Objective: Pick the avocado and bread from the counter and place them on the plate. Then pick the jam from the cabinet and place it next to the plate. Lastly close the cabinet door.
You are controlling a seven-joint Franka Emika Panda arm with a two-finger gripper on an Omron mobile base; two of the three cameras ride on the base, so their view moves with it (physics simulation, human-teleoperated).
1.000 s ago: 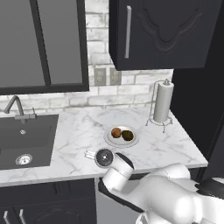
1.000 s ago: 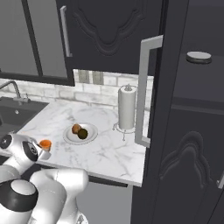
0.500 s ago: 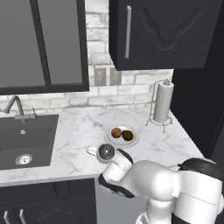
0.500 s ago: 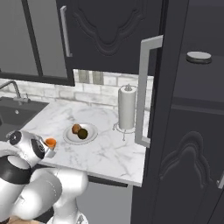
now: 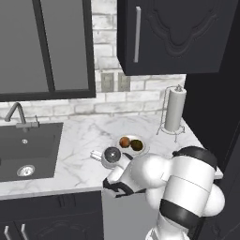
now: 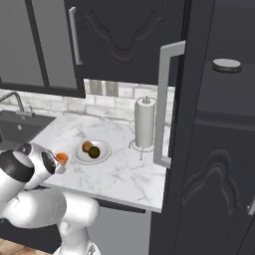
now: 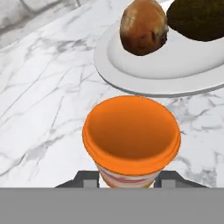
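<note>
White marble tabletop [image 5: 70, 145] carries the plate [image 7: 175, 70], already holding bread [image 7: 143, 27] and avocado [image 7: 199, 19]. End effector [image 7: 131, 177] pinches the orange-lidded jam [image 7: 131, 138] just beside the plate. Judged step: placing jam; next, lower, release, then close the cabinet door [image 6: 187, 124].

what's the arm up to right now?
The fingers are shut on the jam jar, held over the counter just beside the plate. The bread and the avocado already sit on the plate. The tall cabinet door stands open, so setting the jar down and closing the door remain.
</note>
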